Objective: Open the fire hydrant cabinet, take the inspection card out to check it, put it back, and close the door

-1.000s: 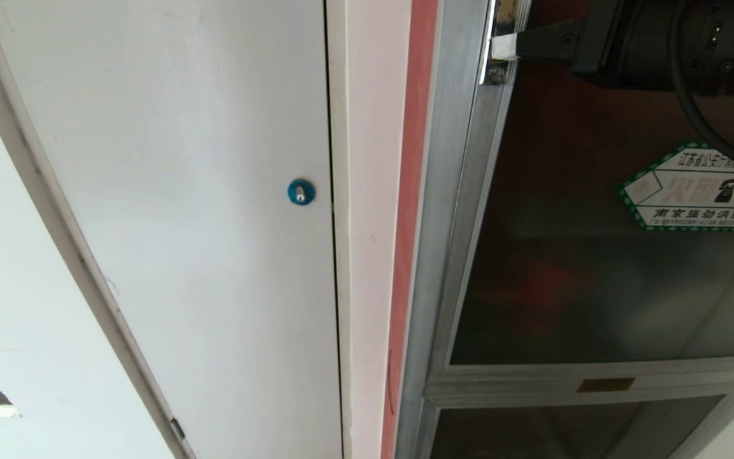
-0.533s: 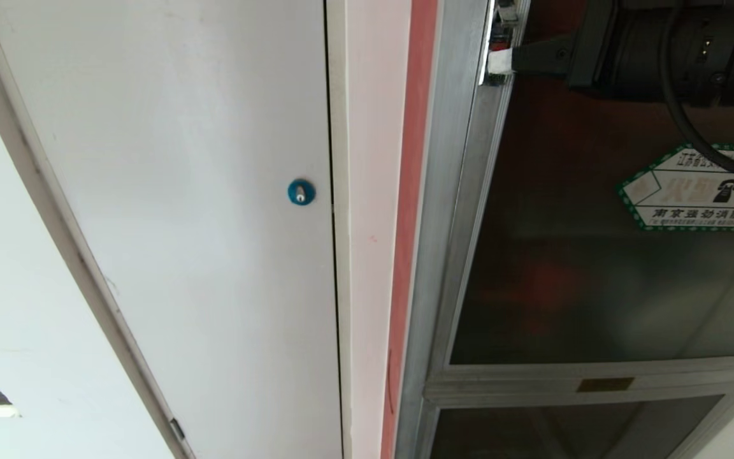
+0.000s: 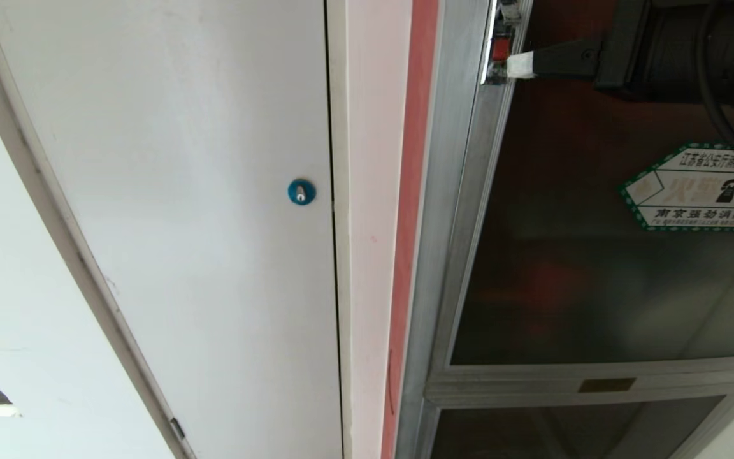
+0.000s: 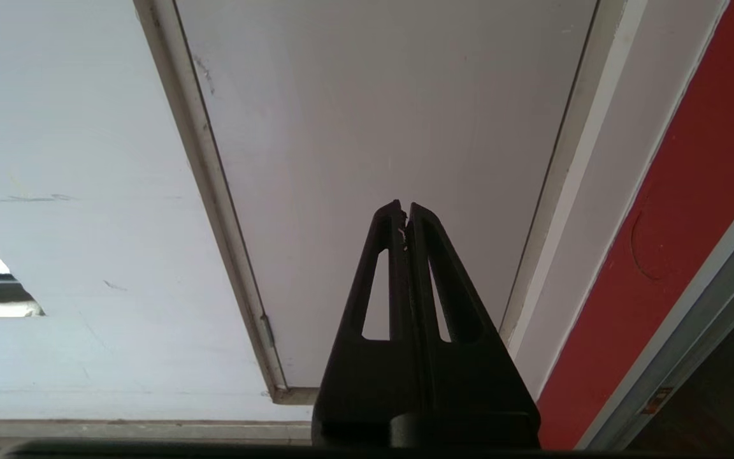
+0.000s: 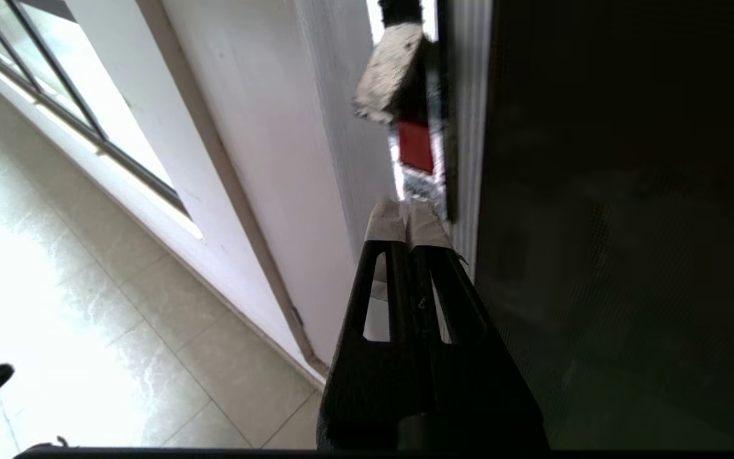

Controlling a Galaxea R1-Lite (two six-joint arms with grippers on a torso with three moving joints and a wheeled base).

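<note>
The fire hydrant cabinet [image 3: 446,191] has an aluminium frame, and its dark glass door [image 3: 596,287] bears a green-bordered hexagonal sticker [image 3: 701,188]. My right gripper [image 3: 521,65] reaches in from the top right, shut on nothing. Its white-taped tips sit at the door's left frame edge, just beside a small red latch piece [image 3: 501,48]. In the right wrist view the right gripper [image 5: 408,223] points at that red piece [image 5: 415,146], with the door glass [image 5: 628,255] alongside. My left gripper [image 4: 405,208] is shut and parked facing the white panel. The inspection card is hidden.
A white panel door [image 3: 201,223] with a round blue lock [image 3: 301,192] stands left of the cabinet, with a pink-red strip [image 3: 408,223] between them. A lower glass panel [image 3: 571,427] sits under the door. Pale floor tiles [image 5: 86,287] and a window show in the right wrist view.
My right gripper has shifted a little down and to the right along the door's edge, so the red latch piece shows above its tips. The door and sticker have not moved.
</note>
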